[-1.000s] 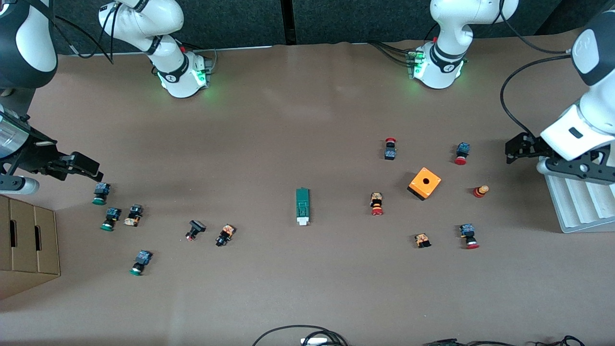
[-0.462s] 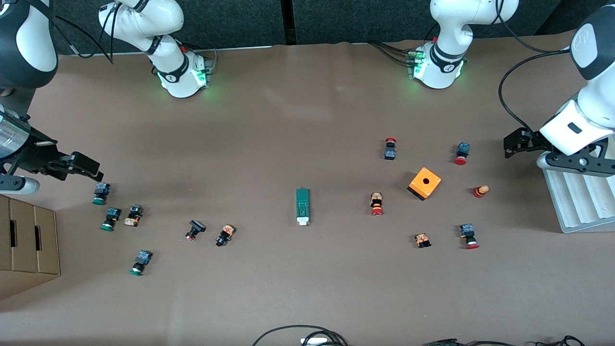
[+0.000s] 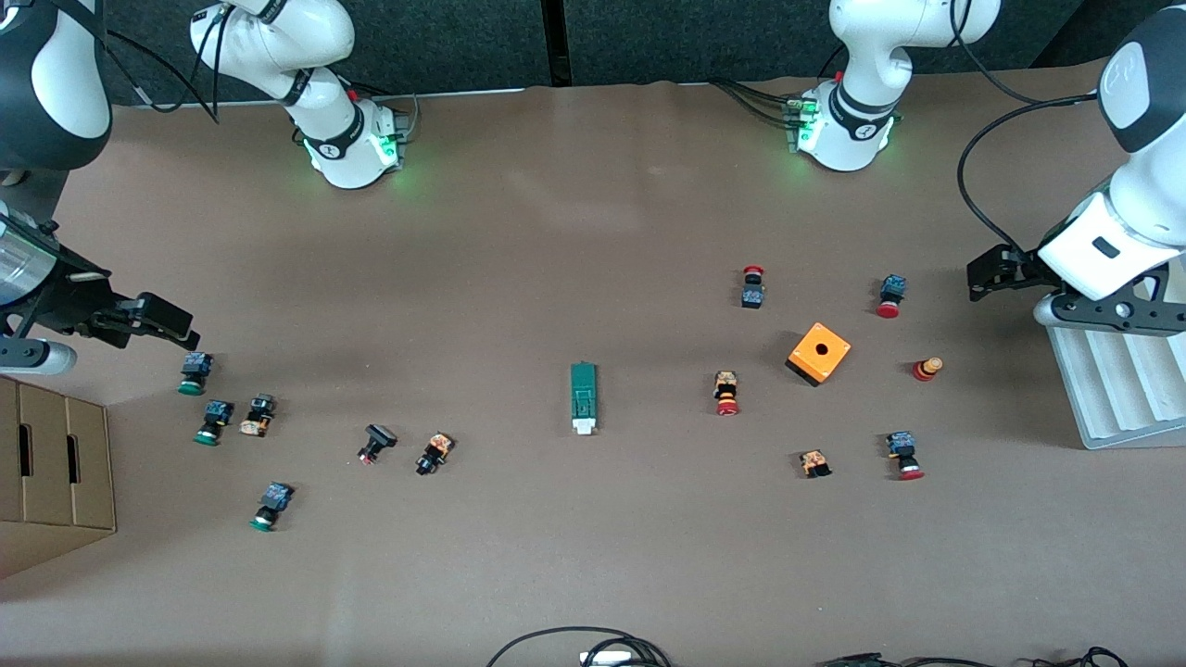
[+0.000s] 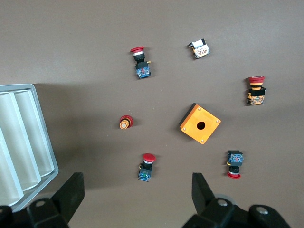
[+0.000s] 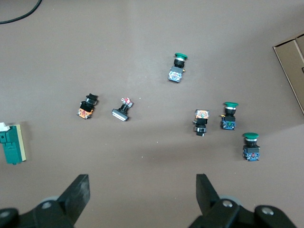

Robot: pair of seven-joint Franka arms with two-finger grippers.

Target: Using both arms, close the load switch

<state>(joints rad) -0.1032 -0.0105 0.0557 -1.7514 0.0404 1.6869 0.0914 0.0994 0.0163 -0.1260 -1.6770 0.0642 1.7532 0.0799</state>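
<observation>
The load switch (image 3: pixel 583 397), a narrow green block with a white end turned toward the front camera, lies flat near the middle of the table. It also shows at the edge of the right wrist view (image 5: pixel 12 144). My left gripper (image 3: pixel 976 276) hangs open and empty at the left arm's end of the table, beside the ribbed tray; its wrist view (image 4: pixel 137 192) shows bare table between the fingers. My right gripper (image 3: pixel 182 324) hovers open and empty at the right arm's end, above a green-capped button (image 3: pixel 193 372); bare table shows under it in the right wrist view (image 5: pixel 141 192). Both grippers are well apart from the switch.
An orange cube box with a hole (image 3: pixel 819 353) and several red-capped buttons lie toward the left arm's end. Several green-capped and black buttons lie toward the right arm's end. A cardboard box (image 3: pixel 46 463) and a white ribbed tray (image 3: pixel 1112 389) stand at the table's two ends.
The left arm has shifted slightly toward the robots' bases and the table's middle, its gripper still open. The right arm and the switch have not moved.
</observation>
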